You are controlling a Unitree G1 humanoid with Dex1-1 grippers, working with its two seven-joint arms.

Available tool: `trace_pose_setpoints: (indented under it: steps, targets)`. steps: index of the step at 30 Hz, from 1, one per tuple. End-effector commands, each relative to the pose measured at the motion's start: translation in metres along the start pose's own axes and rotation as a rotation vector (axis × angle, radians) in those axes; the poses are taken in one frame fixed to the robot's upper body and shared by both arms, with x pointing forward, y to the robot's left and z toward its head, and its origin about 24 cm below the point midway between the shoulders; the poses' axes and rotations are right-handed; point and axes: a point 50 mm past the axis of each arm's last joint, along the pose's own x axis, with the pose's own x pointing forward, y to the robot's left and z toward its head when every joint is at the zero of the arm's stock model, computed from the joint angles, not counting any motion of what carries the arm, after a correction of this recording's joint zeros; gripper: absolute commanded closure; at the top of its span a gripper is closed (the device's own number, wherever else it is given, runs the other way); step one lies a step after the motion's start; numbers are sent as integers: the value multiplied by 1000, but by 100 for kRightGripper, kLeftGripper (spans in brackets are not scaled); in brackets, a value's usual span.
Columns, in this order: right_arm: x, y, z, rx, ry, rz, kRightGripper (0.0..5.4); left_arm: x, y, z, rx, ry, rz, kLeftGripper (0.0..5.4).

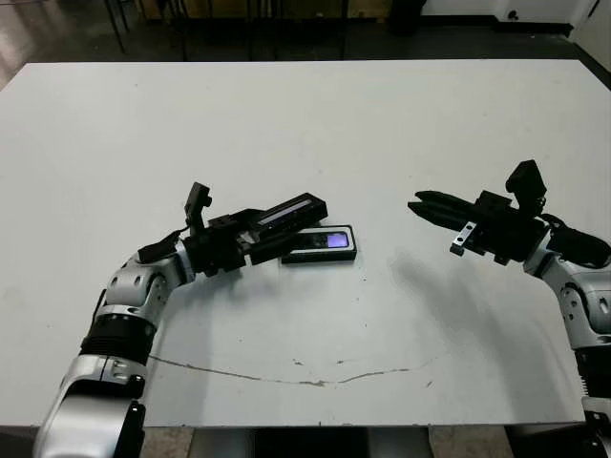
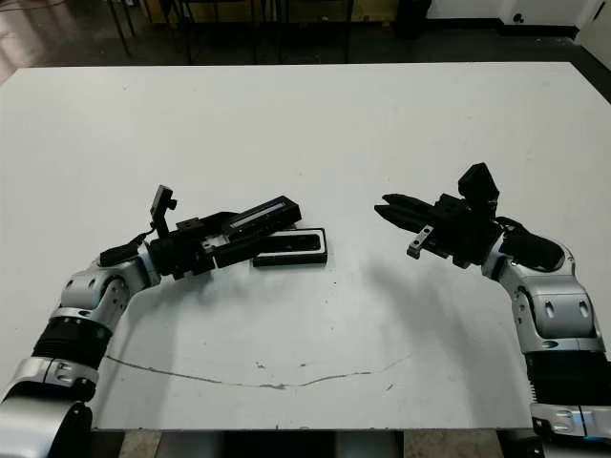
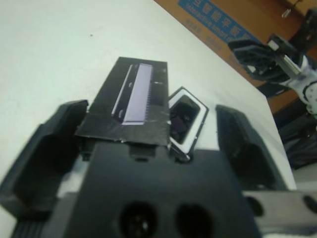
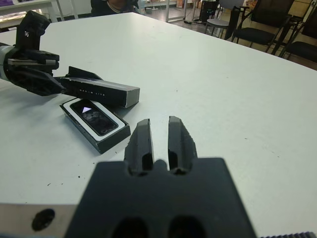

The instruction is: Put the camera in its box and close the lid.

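Right wrist view: camera (image 4: 93, 115) lies seated in the box (image 4: 110, 139) on the table (image 1: 382, 143). Left gripper (image 1: 250, 240) is open around the lid (image 1: 291, 212), tilted over the box's edge. Right gripper (image 1: 420, 205) nearly shut, empty, well apart. Step 1 done; closing remains.

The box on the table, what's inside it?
The camera lies inside the box, its white lining showing around it. What's beneath the camera is hidden. The lid, between the left gripper's open fingers, isn't on yet.
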Motion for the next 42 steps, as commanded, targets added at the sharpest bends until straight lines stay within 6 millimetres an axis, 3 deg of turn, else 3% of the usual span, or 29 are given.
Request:
trace_pose_setpoints:
  steps: [1,10,14,29,38,42]
  targets:
    - [-3,0,-6,15,22,-3,540,-4,2,-20,-110,57,51,137]
    - [-2,-1,-6,10,14,-4,540,-4,1,-18,-95,94,84,357]
    - [-2,-2,-6,21,11,2,540,-5,3,-16,-67,86,66,422]
    - [0,-2,-5,25,12,-2,540,-13,0,6,48,40,96,434]
    - [0,-2,-5,26,9,-4,540,-23,5,56,350,38,45,434]
    - [-1,-3,-6,29,5,-4,540,-20,11,65,393,127,-54,443]
